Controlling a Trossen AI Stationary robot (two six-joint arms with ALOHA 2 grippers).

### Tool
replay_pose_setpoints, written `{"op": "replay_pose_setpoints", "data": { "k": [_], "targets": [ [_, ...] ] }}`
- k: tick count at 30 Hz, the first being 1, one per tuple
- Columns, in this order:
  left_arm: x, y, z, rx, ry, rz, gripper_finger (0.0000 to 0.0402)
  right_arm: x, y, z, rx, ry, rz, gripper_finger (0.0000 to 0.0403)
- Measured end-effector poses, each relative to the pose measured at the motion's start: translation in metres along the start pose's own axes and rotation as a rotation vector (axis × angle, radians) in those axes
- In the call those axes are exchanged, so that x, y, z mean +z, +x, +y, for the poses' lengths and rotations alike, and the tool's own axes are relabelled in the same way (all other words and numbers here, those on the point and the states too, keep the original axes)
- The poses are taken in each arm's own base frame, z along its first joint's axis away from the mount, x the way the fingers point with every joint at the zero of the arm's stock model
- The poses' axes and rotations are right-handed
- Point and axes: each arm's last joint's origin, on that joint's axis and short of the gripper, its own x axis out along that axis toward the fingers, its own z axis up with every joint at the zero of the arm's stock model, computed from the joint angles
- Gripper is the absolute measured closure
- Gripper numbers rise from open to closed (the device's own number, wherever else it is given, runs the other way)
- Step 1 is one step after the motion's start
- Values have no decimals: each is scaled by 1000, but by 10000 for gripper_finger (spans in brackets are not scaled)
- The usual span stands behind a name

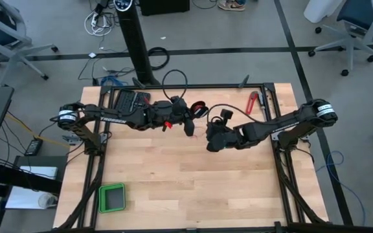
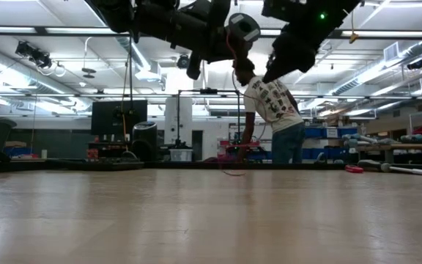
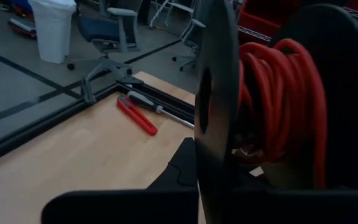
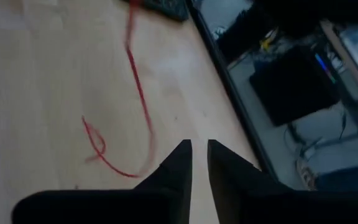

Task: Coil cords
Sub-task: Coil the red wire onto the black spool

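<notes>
Wooden tabletop, both arms up at mid-frame: left gripper [image 1: 188,118] clamped on a black spool [image 3: 219,93] already wound with red cord [image 3: 278,106]; right gripper [image 4: 199,155] fingers slightly apart, empty, over a loose squiggly tail [image 4: 114,134] waiting for winding.

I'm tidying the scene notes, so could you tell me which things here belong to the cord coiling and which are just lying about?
Job: red cord; black spool wound with it; left gripper; right gripper.
Lying about: red-handled tool; green tray.
</notes>
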Motion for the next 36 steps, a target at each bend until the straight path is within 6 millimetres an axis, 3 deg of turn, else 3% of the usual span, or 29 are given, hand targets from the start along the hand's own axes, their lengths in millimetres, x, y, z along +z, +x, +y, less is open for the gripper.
{"op": "replay_pose_setpoints", "data": {
  "k": [12,36],
  "targets": [
    [1,0,-1,-18,0,-2,400,-27,20,21,174,117,-105,353],
    [2,0,-2,-50,-2,-10,400,-23,35,4,74,-25,-136,304]
  ]
}}
